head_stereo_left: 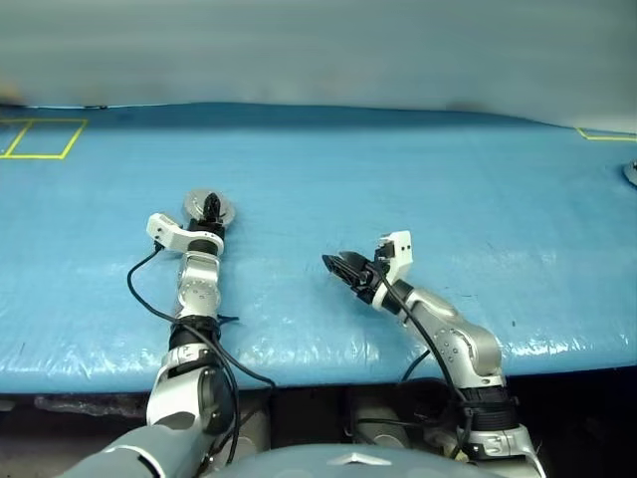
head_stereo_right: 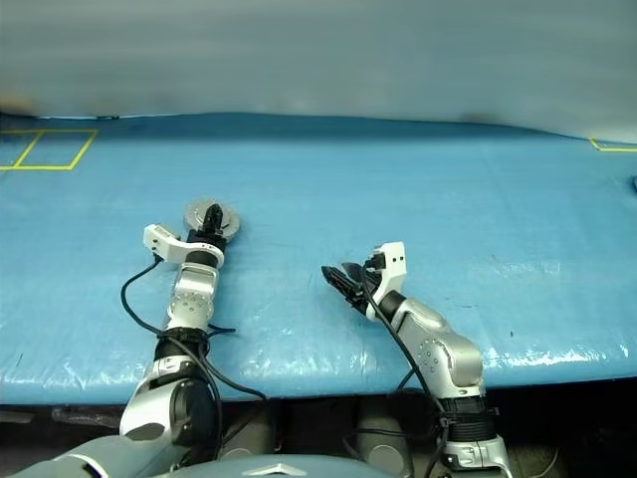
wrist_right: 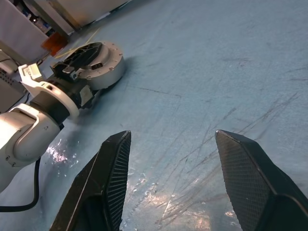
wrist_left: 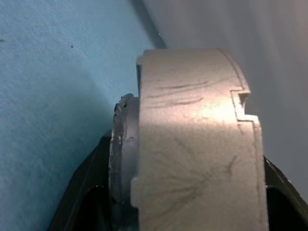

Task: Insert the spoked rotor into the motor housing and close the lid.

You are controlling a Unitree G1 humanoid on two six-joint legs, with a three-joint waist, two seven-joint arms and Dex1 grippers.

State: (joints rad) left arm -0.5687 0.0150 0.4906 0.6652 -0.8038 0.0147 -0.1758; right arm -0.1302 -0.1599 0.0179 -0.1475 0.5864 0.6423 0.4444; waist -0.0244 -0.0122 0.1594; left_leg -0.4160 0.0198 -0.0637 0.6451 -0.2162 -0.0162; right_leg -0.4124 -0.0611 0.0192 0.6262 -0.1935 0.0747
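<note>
Motor housing [head_stereo_left: 208, 207] between left fingers [head_stereo_left: 211, 205].

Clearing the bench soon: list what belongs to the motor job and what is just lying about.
Job: motor housing, gripped by the left gripper; right gripper, open and empty.
Lying about: yellow tape square; grey object, cut off at the far right.

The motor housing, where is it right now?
The motor housing lies on the blue table, on the robot's left side in the head views, right at the left end effector, well away from the right end effector.
</note>
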